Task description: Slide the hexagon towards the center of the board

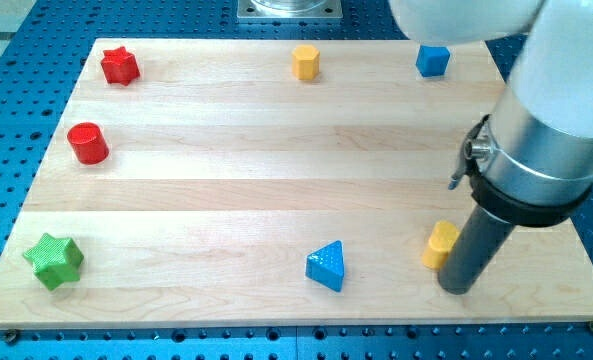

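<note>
Two yellow blocks are shown, and either may be the hexagon. The yellow faceted block [306,62] is seen near the view's top edge, slightly right of the middle, well apart from the board's centre; its sides appear flat-faced and its top flat. A second yellow block [440,245] is found toward the view's bottom right, its outline partly hidden, so its shape cannot be told with certainty. The tip [458,286] of the dark, smooth rod is placed just to that block's right, touching or nearly touching it. No claw is shown: the arm ends in the rod alone, below a metal collar and a white housing.

The counter [276,200] is a pale wooden board of lengthwise planks with visible grain, and it rests on a blue perforated plate [36,340].

The remaining blocks are matte and look moulded:
- a blue triangle [326,266], left of the second yellow block
- a blue cube [432,60], at the top right
- a red star [119,66], at the top left
- a red cylinder [88,143], below the star
- a ribbed green star [54,260], at the bottom left
</note>
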Robot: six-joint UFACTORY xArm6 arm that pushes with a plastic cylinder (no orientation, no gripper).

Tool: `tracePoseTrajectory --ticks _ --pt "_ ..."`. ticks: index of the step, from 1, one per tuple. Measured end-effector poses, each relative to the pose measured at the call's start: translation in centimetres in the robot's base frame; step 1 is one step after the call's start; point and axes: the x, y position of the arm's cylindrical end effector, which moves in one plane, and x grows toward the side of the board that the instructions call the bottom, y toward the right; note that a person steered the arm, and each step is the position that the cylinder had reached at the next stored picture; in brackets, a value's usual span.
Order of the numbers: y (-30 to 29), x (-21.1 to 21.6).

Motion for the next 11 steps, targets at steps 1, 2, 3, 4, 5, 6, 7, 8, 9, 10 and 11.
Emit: tracePoseTrajectory --ticks 1,2,3,4,5,6,7,8,9,10,11 --pt "-1.6 -0.8" --pt "-1.8 -4.0" --pt "0.0 -1.2" --pt "1.0 2.7" --pt "-2.3 2.7" --pt "-6.7 2.4" --pt "-9.7 1.5" --pt "-11.7 0.0" --pt "-11.4 1.1" --pt "-12.5 2.8" --pt "-17.2 2.8"
